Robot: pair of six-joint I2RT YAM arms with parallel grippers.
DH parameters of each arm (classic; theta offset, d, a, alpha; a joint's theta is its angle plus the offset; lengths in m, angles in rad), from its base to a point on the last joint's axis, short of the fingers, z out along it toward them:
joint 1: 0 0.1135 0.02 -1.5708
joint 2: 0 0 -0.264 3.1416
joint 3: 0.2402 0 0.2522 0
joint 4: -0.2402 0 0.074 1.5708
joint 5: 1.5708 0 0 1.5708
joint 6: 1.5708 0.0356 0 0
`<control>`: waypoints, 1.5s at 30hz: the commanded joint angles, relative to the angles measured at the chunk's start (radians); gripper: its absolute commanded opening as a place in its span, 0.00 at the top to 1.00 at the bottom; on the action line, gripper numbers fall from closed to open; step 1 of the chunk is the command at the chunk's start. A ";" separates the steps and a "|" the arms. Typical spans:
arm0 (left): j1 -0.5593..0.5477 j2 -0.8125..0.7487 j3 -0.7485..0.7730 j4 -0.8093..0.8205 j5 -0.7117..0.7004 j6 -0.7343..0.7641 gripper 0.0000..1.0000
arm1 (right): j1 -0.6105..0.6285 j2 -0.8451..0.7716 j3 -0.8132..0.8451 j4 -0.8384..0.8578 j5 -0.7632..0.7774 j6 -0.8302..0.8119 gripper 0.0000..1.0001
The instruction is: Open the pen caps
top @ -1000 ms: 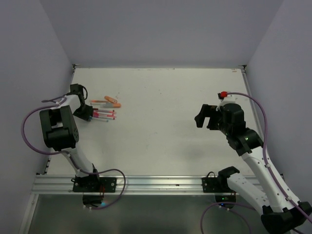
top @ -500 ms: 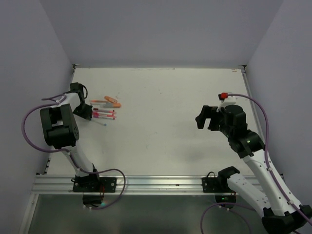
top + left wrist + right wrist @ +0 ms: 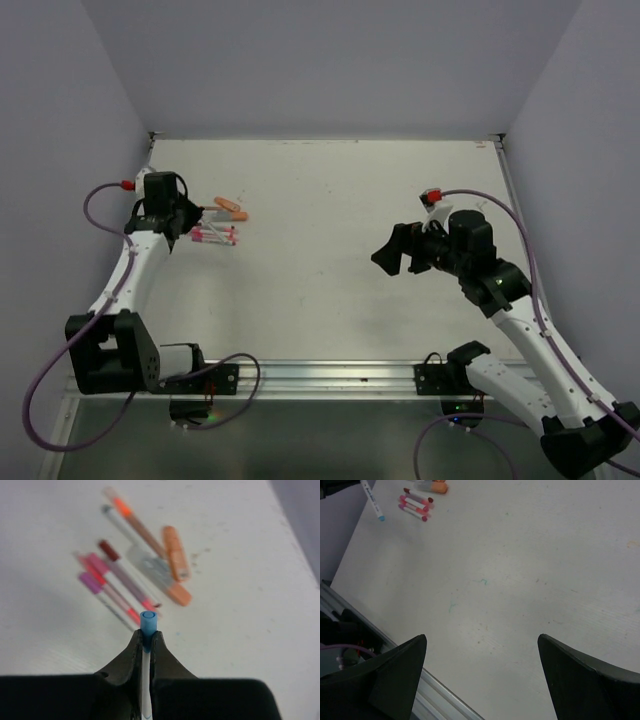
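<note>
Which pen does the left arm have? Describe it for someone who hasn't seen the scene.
Look at the left side of the white table, where a cluster of pens lies loose. The target is the thin pale pen clamped in the left pincer, just beside that cluster. It alone has a blue cap; the others show pink, purple, red or orange.

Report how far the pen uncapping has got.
Done: no cap clearly off yet. In hand: the left gripper has its fingers shut on a blue-capped pen, held above the table, cap on. The right gripper is open and empty. Left: that cap, plus the pens lying on the table.
</note>
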 commanded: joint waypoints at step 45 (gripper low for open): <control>-0.651 -0.058 -0.187 1.156 0.382 0.005 1.00 | 0.290 0.526 0.096 0.851 0.070 0.048 0.90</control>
